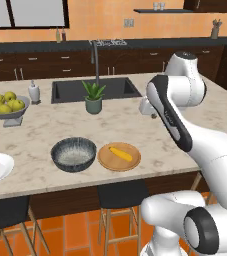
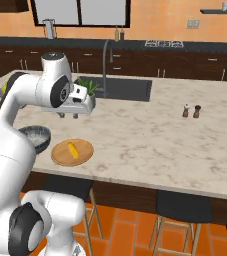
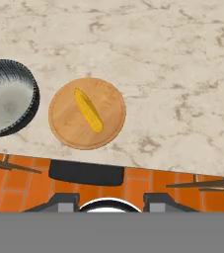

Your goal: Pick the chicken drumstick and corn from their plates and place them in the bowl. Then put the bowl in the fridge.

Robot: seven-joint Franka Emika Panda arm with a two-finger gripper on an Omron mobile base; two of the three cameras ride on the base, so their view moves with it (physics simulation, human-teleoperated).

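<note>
The white jointed arm [image 2: 20, 115] rose from its base, bent at the elbow and reached forward; its two-finger pincer [image 2: 67, 115] pointed downward (finger spacing indiscernible), holding nothing visible.

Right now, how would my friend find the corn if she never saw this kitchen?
Start at the big marble island counter with the sink. Near its front edge, beside the dark speckled bowl, sits a round wooden plate. The corn lies on that plate: a short yellow cob, long and tapered, unlike the round yellow-green fruits in the pedestal bowl.
</note>
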